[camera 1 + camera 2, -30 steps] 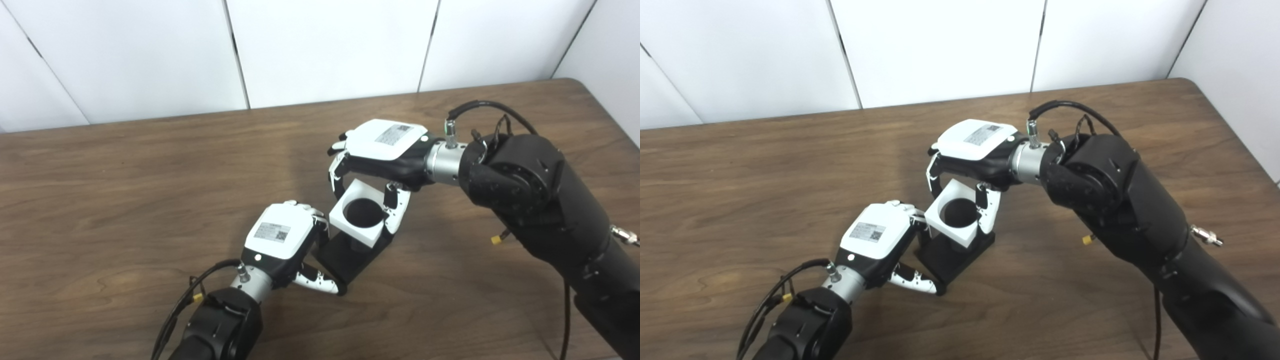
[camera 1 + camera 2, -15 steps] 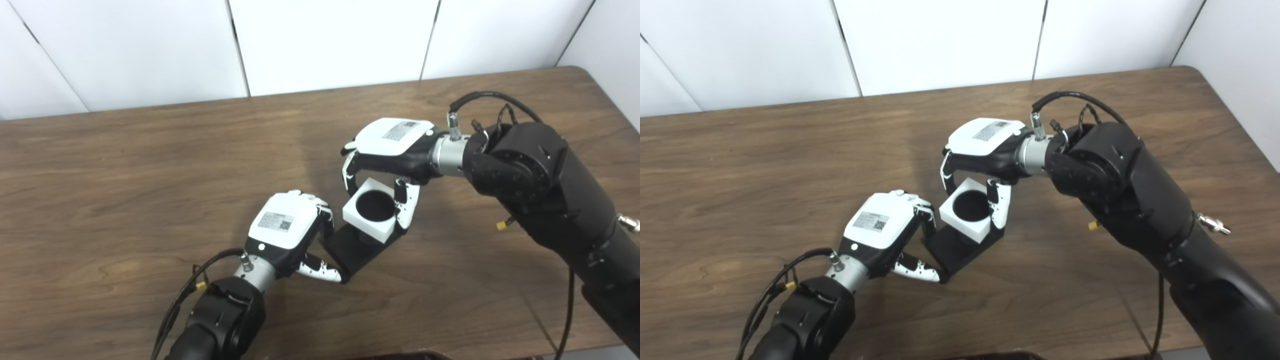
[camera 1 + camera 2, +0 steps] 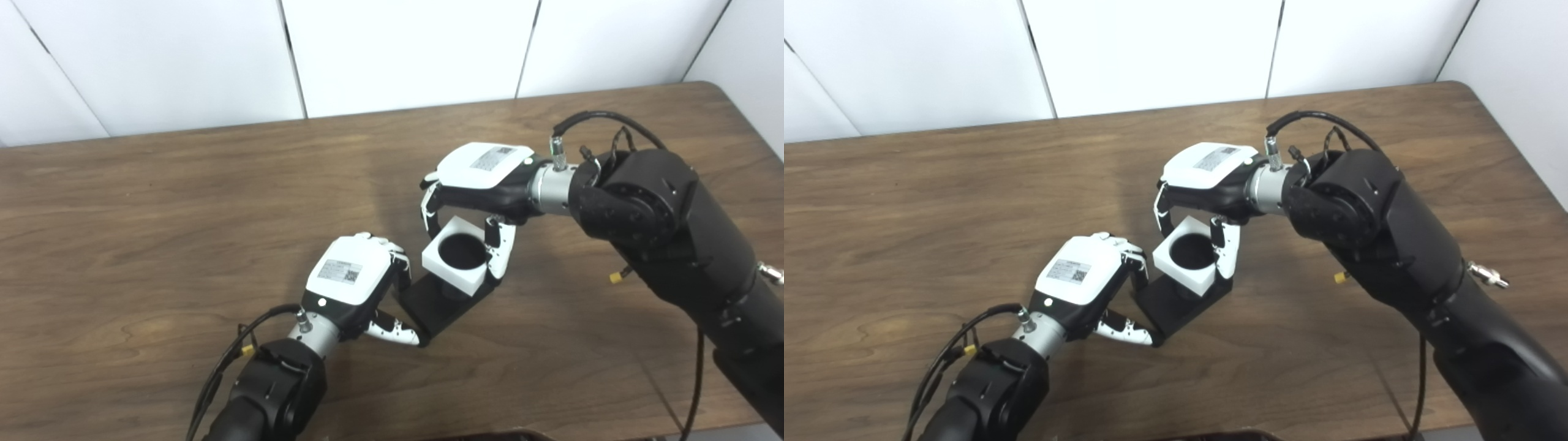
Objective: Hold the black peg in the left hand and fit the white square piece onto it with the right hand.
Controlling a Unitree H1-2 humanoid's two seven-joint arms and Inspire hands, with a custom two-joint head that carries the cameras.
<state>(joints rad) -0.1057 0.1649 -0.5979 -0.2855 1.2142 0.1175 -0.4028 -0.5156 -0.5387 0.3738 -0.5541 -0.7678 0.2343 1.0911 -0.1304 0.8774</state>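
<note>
The black peg piece [image 3: 438, 300], a flat black base with a short post, rests on the wooden table [image 3: 153, 214] near the middle. My left hand [image 3: 352, 288] grips its left edge, thumb along the front corner. A white square piece [image 3: 460, 256] with a round hole sits over the post, a little above the base. My right hand [image 3: 481, 184] arches over it from the right, shut on it with fingers on the far side and thumb on the near right side. The post is mostly hidden under the white piece.
White wall panels [image 3: 398, 55] stand behind the table's far edge. The table's right edge [image 3: 750, 131] runs close to my right arm [image 3: 667, 233]. A dark edge [image 3: 490, 436] shows at the bottom of the picture.
The camera tilted, shifting the whole picture, mostly in the first half second. Both hands keep their hold; the white piece sits about as it did over the post.
</note>
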